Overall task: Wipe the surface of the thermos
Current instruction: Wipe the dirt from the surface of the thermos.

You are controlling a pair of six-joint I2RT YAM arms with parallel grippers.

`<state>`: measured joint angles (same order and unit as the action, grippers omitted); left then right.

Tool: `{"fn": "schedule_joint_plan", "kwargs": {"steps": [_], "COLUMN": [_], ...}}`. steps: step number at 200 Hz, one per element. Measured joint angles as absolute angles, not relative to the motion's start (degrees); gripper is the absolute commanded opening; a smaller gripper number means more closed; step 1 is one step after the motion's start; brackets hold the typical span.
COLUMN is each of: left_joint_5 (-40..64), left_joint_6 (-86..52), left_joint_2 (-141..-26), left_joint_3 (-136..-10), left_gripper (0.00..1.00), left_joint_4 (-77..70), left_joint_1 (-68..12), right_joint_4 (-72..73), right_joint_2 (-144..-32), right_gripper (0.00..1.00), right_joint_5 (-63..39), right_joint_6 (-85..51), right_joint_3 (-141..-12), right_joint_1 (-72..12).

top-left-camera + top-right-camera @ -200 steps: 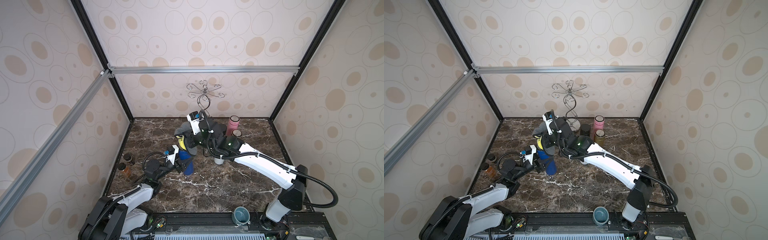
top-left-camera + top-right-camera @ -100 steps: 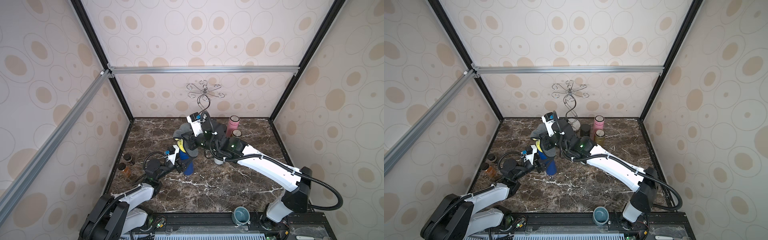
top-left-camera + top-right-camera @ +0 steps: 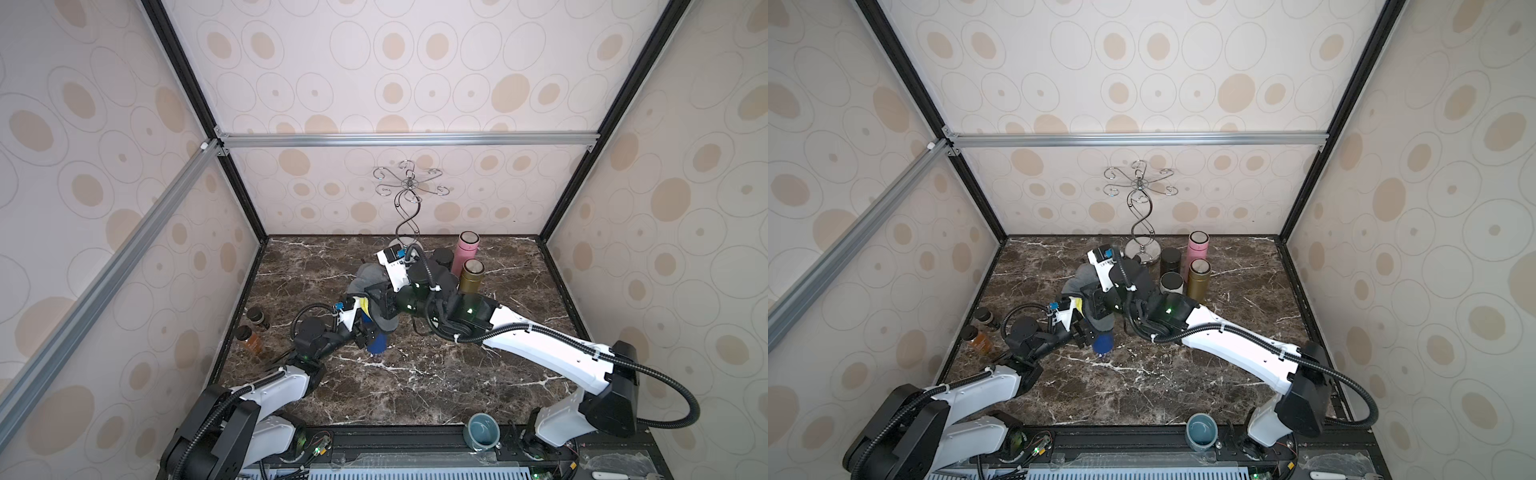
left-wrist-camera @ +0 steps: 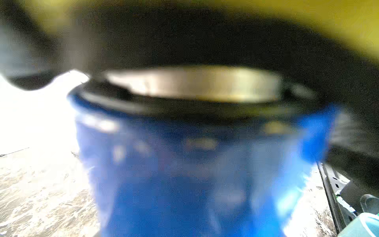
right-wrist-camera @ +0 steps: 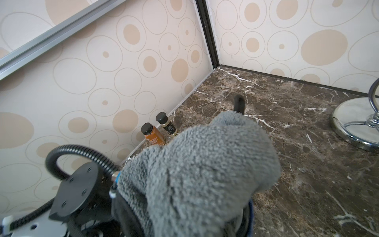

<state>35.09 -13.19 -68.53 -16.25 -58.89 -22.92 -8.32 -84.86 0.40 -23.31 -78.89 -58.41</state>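
Trouble is most likely to come from the push of the cloth against a thermos that is gripped from one side only. The blue thermos is held upright over the left-middle of the marble table, and the left gripper is clamped across its body just below the dark collar. Whether its base rests on the marble cannot be told. The right gripper is closed on the grey cloth, which is draped over the top and upper side of the thermos; in the right wrist view only one black fingertip can be seen past the pile.

If the cloth is pressed down or dragged sideways too hard, the smooth wall could be twisted or slid within the left jaws, and the thermos could be tipped. If the fold is pinched thinly, the cloth could be pulled free during a stroke. Loose fabric could also be snagged on the left gripper, since the two are nearly touching. A wide sweep of the right arm could knock the gold bottle standing just beside its forearm.
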Motion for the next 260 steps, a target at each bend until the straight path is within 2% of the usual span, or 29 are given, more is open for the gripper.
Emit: {"fn": "schedule_joint_plan", "kwargs": {"steps": [52,93,131,166,260], "left_joint_5": [30.4,18.7,9.3,3.8,1.1], "left_joint_6": [-14.3,-18.8,-25.1,-32.2,-41.2], "left_joint_2": [-69.3,-64.9,-54.9,-49.1,-43.2], "left_joint_3": [-16.3,-16.3,-16.4,-16.4,-17.1], "left_gripper": [0.00,0.00,0.00,0.00,0.00], "left_joint_4": [-60.9,-60.3,-60.0,-59.1,-56.9], "left_joint_1": [-22.9,-22.9,-22.8,-22.8,-22.5], "right_joint_4": [-8.6,-7.9,-5.4,3.1,18.2], "right_joint_2": [-76.3,-72.0,-72.8,-76.1,-81.8], "right_gripper": [0.00,0.00,0.00,0.00,0.00], "right_joint_5": [1.5,3.2,3.8,5.9,2.4], "right_joint_6": [-25.8,-30.2,-34.5,-38.8,-46.0], "right_joint_3": [-69.6,-59.9,-54.2,-52.1,-51.7], "right_joint_1": [-59.8,-59.8,-59.8,-59.5,-55.0]}}
